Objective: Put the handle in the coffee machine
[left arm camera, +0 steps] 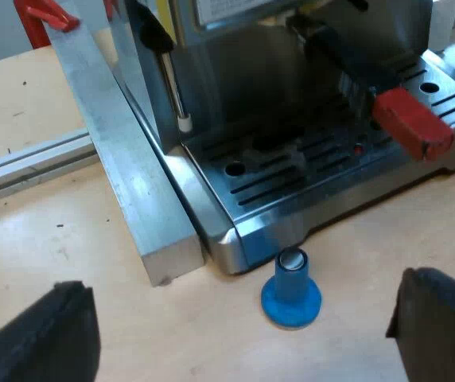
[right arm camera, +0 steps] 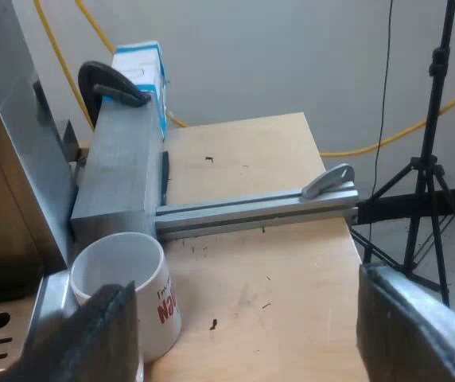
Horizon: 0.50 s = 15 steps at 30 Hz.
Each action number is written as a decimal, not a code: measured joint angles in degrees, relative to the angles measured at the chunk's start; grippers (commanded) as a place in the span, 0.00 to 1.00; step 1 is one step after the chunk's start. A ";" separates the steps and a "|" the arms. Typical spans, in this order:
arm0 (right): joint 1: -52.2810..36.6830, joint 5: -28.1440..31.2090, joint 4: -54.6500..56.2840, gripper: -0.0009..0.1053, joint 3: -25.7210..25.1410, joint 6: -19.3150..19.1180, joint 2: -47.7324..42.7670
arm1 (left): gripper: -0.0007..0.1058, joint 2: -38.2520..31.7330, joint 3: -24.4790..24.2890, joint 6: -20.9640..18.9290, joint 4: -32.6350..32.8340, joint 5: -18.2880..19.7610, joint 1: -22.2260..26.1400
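Note:
The espresso machine (left arm camera: 291, 103) stands on the wooden table, its slotted drip tray (left arm camera: 307, 171) toward me. The holder's dark handle (left arm camera: 347, 68) juts out from the machine's front above the tray and ends in a red tip (left arm camera: 412, 123). A blue tamper (left arm camera: 291, 290) stands upright on the table just before the tray's corner. My left gripper (left arm camera: 243, 334) hovers open over the table, the tamper between and a little beyond its fingers. My right gripper (right arm camera: 247, 334) is open above the table beside a white mug (right arm camera: 128, 290) with red lettering, which stands at the machine's side (right arm camera: 5, 199).
A thick metal bar (left arm camera: 124, 159) lies against the machine's side, held by a red clamp (left arm camera: 48, 12). A second metal block (right arm camera: 120, 167) with a black clamp and an aluminium rail (right arm camera: 251, 207) lie near the mug. A tripod (right arm camera: 426, 159) stands past the table's edge.

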 measured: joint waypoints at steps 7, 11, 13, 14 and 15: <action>0.00 0.57 0.79 0.58 -0.12 0.00 -0.09 | 0.73 -5.37 4.21 0.00 0.00 0.00 0.00; 0.00 0.69 0.79 0.58 -0.12 0.58 -0.09 | 0.73 -5.37 6.32 0.00 0.00 0.00 0.00; 0.00 0.69 0.79 0.58 -0.12 0.58 -0.09 | 0.73 -5.37 6.80 0.29 0.72 0.12 0.00; 0.00 0.69 0.79 0.58 -0.12 0.58 -0.09 | 0.73 -5.37 6.80 0.27 0.72 0.17 0.11; 0.00 0.69 0.79 0.58 -0.12 0.75 -0.09 | 0.73 -5.37 6.80 0.27 0.45 0.18 0.35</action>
